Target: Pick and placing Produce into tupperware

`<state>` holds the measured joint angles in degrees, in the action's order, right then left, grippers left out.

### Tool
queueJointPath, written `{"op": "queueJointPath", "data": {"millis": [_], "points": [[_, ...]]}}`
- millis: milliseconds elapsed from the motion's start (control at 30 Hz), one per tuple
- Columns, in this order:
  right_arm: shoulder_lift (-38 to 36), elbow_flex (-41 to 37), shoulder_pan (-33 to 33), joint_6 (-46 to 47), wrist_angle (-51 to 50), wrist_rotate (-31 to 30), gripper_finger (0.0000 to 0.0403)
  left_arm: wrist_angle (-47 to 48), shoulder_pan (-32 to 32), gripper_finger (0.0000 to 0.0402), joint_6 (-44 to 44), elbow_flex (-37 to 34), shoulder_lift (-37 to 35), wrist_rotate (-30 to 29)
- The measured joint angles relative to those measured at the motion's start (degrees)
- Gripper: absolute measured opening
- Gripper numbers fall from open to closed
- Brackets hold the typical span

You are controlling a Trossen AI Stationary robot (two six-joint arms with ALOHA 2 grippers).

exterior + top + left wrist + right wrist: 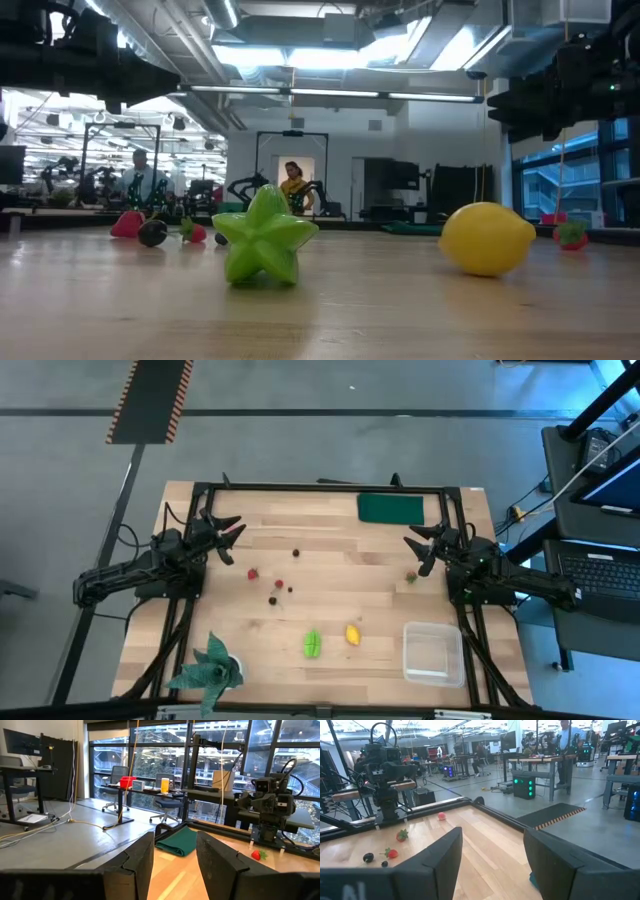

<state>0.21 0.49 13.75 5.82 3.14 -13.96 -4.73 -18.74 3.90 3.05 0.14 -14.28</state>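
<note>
- My left gripper (175, 845) sits closest to its wrist camera. Its two fingers are spread with only air between them. It hangs over the far left part of the table, pointing toward the middle.
- My right gripper (415, 555) is over the far right part, facing the left one. Its jaws are also parted and hold nothing.
- The wooden table (330, 590) carries everything else.
- The clear plastic box (406, 655) rests near the front right corner, on the right arm's side. All the fruit lies outside it on the wood.
- A dark green cloth (390, 508) lies flat at the far edge, right of centre.
- A leafy potted plant (210, 670) stands at the front left corner.
- The lemon (487, 238) lies front of centre, left of the box and apart from it.
- The green star-shaped fruit (264, 235) lies just left of the lemon, not touching it.
- One strawberry (411, 575) lies on the wood just beside my right fingertips. Two more strawberries (253, 573) lie left of centre, near each other.
- A few tiny dark berries (296, 552) are scattered around those two.
</note>
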Motion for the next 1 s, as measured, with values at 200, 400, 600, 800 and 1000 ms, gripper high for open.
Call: {"op": "queueJointPath", "data": {"millis": [200,400,600,800,1000], "points": [[0.02,0.00,-0.01,-0.07,0.42,0.00,0.0214,0.00,0.02,0.0140,0.00,0.00,0.00,0.00],[0.01,0.00,-0.01,1.18,0.44,0.01,0.0214,0.00,0.00,0.0140,-0.02,0.00,0.00,-0.02],[-0.01,0.00,0.01,1.56,0.46,0.06,0.0221,0.00,0.00,0.0140,0.00,0.00,0.00,-0.02],[-0.01,0.00,0.00,2.91,0.48,0.34,0.0291,0.00,0.01,0.0140,-0.02,0.00,0.00,-0.01],[-0.01,0.00,-0.06,12.37,0.47,4.19,0.0351,0.00,0.00,0.0140,0.00,0.02,0.00,-0.02]]}}
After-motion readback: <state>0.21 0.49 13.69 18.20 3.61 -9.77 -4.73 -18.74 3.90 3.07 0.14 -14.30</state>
